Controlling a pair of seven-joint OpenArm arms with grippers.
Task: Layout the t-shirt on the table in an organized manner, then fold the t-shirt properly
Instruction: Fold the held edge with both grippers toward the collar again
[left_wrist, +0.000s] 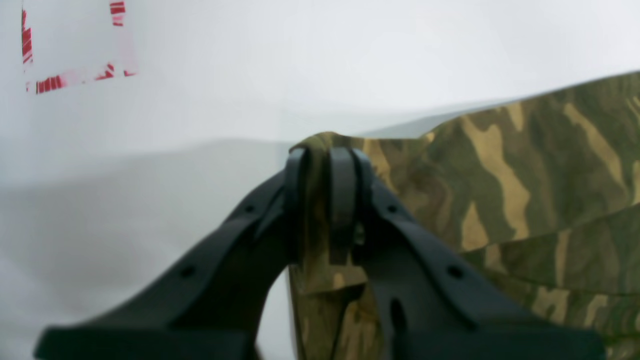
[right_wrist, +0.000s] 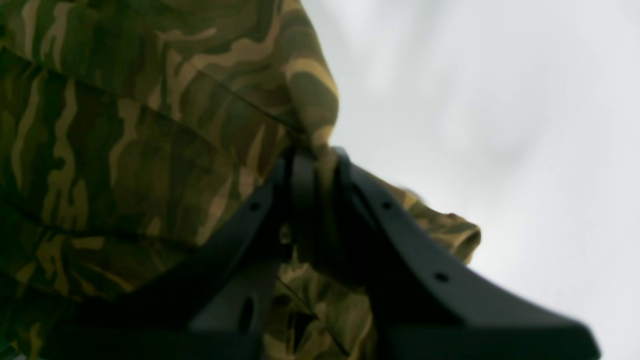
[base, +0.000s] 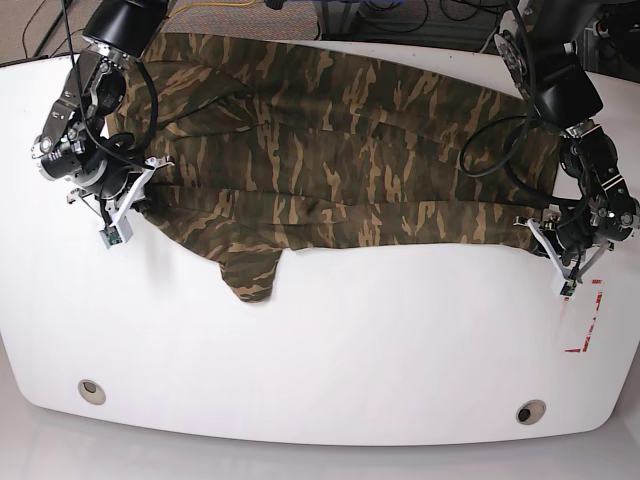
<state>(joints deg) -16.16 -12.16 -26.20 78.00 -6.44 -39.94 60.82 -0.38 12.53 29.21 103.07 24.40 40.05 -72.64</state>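
Note:
The camouflage t-shirt (base: 340, 150) lies spread lengthwise across the far half of the white table (base: 320, 370), with one sleeve (base: 250, 275) sticking out toward the front. My left gripper (base: 540, 228) is shut on the shirt's right end; in the left wrist view its fingertips (left_wrist: 325, 160) pinch a fold of the cloth (left_wrist: 525, 175) well above the table (left_wrist: 350, 60). My right gripper (base: 140, 198) is shut on the shirt's left end; in the right wrist view it (right_wrist: 315, 160) clamps bunched cloth (right_wrist: 125, 150).
A red-and-white tape mark (base: 590, 320) sits on the table near the left arm and also shows in the left wrist view (left_wrist: 75, 80). Two grommet holes (base: 91, 390) (base: 530, 411) are near the front edge. Cables lie beyond the back edge.

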